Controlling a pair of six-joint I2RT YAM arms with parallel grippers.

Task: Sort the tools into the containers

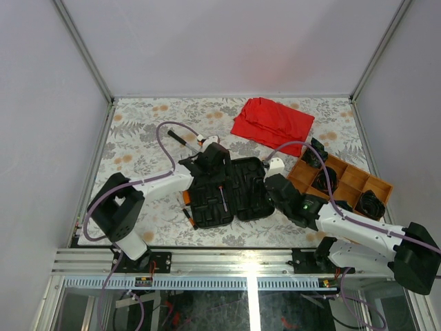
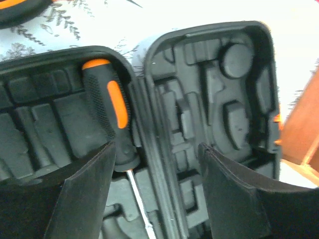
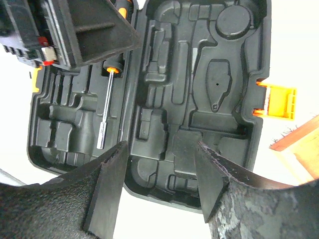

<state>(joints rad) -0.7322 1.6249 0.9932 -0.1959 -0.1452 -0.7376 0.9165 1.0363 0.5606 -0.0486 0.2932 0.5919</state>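
The black tool case lies open at the table's middle, both moulded halves up. One screwdriver with a black-and-orange handle rests in a slot of the left half, its steel shaft pointing toward me. My left gripper hangs open over the case's far side, its jaws straddling the hinge with nothing between them. My right gripper is open at the case's near right rim, also empty. A black-handled driver lies on the cloth behind the case. Orange-handled tools lie against its left edge.
A red cloth lies crumpled at the back. An orange wooden tray with compartments holding black round parts stands right of the case, close to my right arm. The case's orange latch sticks out toward that tray.
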